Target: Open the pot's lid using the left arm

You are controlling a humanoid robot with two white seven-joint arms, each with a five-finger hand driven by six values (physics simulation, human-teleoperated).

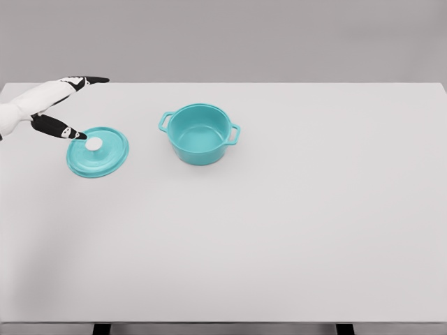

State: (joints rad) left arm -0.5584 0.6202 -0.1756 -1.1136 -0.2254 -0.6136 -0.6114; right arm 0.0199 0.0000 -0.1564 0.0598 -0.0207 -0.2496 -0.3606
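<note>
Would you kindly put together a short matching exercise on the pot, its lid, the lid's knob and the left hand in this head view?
Things:
1. pot
2. lid
3. knob
4. left hand

Descriptions:
A. white, at the middle of a teal disc
B. uncovered and empty, near the table's back edge
C. open, fingers spread, at the table's left edge
D. flat on the table, left of the pot

Pairs: 1-B, 2-D, 3-A, 4-C

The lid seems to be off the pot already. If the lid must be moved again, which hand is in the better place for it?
Left. The left hand is open just beside the lid, which lies flat on the table to the left of the open pot. The right arm is not in view.
</note>
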